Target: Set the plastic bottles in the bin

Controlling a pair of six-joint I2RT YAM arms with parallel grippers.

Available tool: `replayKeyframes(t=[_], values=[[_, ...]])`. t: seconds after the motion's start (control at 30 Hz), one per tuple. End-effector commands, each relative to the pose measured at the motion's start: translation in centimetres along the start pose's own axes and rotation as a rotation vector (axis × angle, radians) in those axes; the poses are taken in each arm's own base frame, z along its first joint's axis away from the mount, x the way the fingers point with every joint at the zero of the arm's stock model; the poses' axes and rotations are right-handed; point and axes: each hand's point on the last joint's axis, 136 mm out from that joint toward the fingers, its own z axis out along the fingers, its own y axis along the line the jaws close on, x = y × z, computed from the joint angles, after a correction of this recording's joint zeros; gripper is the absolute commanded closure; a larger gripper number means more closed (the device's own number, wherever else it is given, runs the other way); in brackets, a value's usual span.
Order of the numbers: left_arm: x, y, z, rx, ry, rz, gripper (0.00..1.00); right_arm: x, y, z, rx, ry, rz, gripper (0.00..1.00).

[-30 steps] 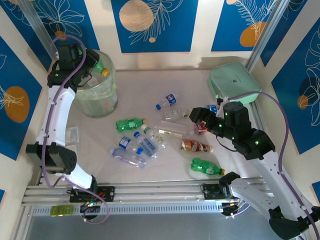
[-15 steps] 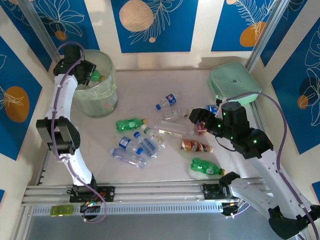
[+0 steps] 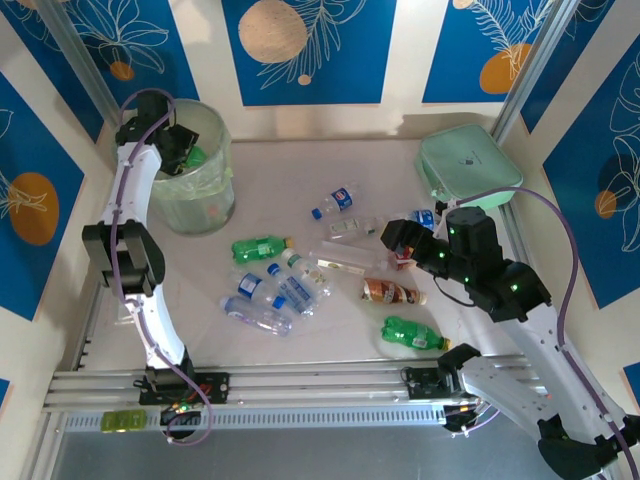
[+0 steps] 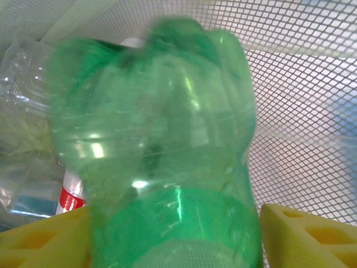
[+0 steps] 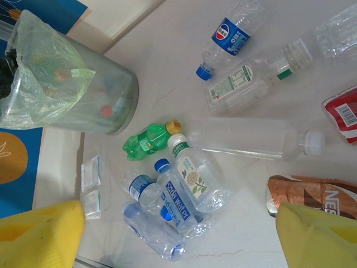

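My left gripper (image 3: 180,150) hangs over the mouth of the bin (image 3: 205,205), a round translucent basket with a pale green liner. A green plastic bottle (image 4: 162,145) sits blurred between its yellow fingers (image 4: 301,234), with a thin gap on the right side, so the jaws stand open. Mesh wall and other bottles lie behind it. My right gripper (image 5: 178,234) is open and empty above the table. Below it lie clear blue-labelled bottles (image 5: 178,198), a green bottle (image 5: 148,139), a brown-labelled bottle (image 5: 312,192) and a long clear bottle (image 5: 251,146). Another green bottle (image 3: 415,334) lies near the front.
A flat mint-green case (image 3: 468,165) sits at the back right beside my right arm. A blue-labelled bottle (image 3: 335,199) lies mid-table, with a red packet (image 5: 343,111) near my right gripper. Small clear packets (image 3: 145,268) lie left of the bottles. The bin (image 5: 67,84) stands at the back left.
My left gripper has moved lower over the bin and its fingers have spread around the green bottle, which sits lower in the bin mouth. The right arm has barely moved.
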Motion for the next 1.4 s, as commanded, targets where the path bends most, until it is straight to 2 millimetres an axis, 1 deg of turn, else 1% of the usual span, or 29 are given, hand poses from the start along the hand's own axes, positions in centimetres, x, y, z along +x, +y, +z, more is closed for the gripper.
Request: replayKeyframes(t=[0.0, 0.13, 0.23, 0.3, 0.4, 0.43, 0.5, 0.6, 0.7, 0.83, 0.9, 0.93, 0.97, 1.03, 1.07, 1.17, 1.27, 1.37], values=[[-1.4, -0.8, -2.4, 0.026, -0.043, -0.006, 0.24, -0.4, -0.1, -0.5, 0.009, -0.018, 0.018, 0.11], [-1.4, -0.9, -3.2, 0.027, -0.044, 0.005, 0.18, -0.4, 0.1, -0.5, 0.004, -0.022, 0.021, 0.12], [-1.3, -1.4, -4.2, 0.053, -0.039, 0.009, 0.17, -0.3, 0.1, -0.6, 0.003, -0.015, 0.020, 0.12], [-1.4, -2.1, -5.5, 0.083, -0.050, 0.024, 0.17, -0.4, 0.2, -0.8, 0.000, -0.016, 0.012, 0.12], [-1.5, -3.3, -8.3, 0.135, -0.078, 0.053, 0.18, -0.3, 0.0, -0.8, 0.012, -0.014, 0.007, 0.13], [-1.4, -3.8, -9.5, 0.159, -0.087, 0.065, 0.18, -0.3, -0.2, -0.7, 0.024, -0.012, 0.011, 0.13], [-0.9, -4.4, -11.6, 0.188, -0.102, 0.096, 0.18, 0.1, -1.2, -0.5, 0.066, -0.005, 0.021, 0.15], [0.6, -5.1, -14.8, 0.227, -0.131, 0.169, 0.18, 0.9, -3.4, 0.0, 0.174, 0.030, 0.045, 0.19], [3.2, -5.5, -17.6, 0.272, -0.145, 0.247, 0.19, 2.5, -6.2, 0.0, 0.323, 0.088, 0.122, 0.20], [7.0, -4.4, -20.6, 0.333, -0.142, 0.308, 0.19, 5.4, -10.3, -0.9, 0.549, 0.140, 0.331, 0.29], [8.9, -3.5, -21.5, 0.365, -0.132, 0.331, 0.19, 7.5, -11.9, -1.1, 0.633, 0.177, 0.431, 0.39], [9.8, -2.9, -22.0, 0.381, -0.122, 0.341, 0.19, 8.7, -12.6, -1.0, 0.670, 0.196, 0.473, 0.40], [10.7, -2.2, -22.2, 0.391, -0.109, 0.348, 0.20, 9.8, -13.3, -1.1, 0.710, 0.207, 0.505, 0.40], [12.5, -0.9, -22.3, 0.407, -0.083, 0.375, 0.20, 11.3, -14.6, -1.2, 0.774, 0.210, 0.546, 0.39], [13.4, -0.1, -22.4, 0.410, -0.076, 0.395, 0.20, 12.0, -15.4, -1.6, 0.824, 0.204, 0.576, 0.39], [15.6, 2.4, -21.7, 0.395, -0.039, 0.441, 0.20, 13.9, -16.6, -2.1, 0.905, 0.217, 0.646, 0.38], [16.7, 4.4, -20.7, 0.380, -0.017, 0.486, 0.20, 14.9, -17.5, -2.5, 0.958, 0.206, 0.689, 0.33], [16.8, 5.8, -19.9, 0.358, -0.041, 0.523, 0.20, 15.3, -18.2, -2.2, 0.973, 0.183, 0.734, 0.21]])
